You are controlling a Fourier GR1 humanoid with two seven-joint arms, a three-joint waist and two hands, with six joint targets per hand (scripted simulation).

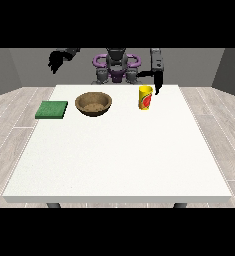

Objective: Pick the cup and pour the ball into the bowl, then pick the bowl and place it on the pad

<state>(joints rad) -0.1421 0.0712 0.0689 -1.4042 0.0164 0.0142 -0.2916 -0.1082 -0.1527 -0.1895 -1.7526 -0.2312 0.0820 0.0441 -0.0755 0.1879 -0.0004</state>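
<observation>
Three items stood on the large white table [114, 155]: a flat green square pad [52, 109] at the view's left, a round brown wooden bowl [93, 104] just right of it, and a yellow cup with a red-and-green label [145, 97] upright further right. Its ball could not be made out. The hand at the view's right [157, 86] hung fingers-down just beside the cup, apparently not grasping it; the hand at the view's left [54, 62] was raised off the table, its fingers' state undeterminable.

Pad [52, 110] left, bowl [93, 104] middle, cup [145, 97] right, on table [119, 160]
</observation>
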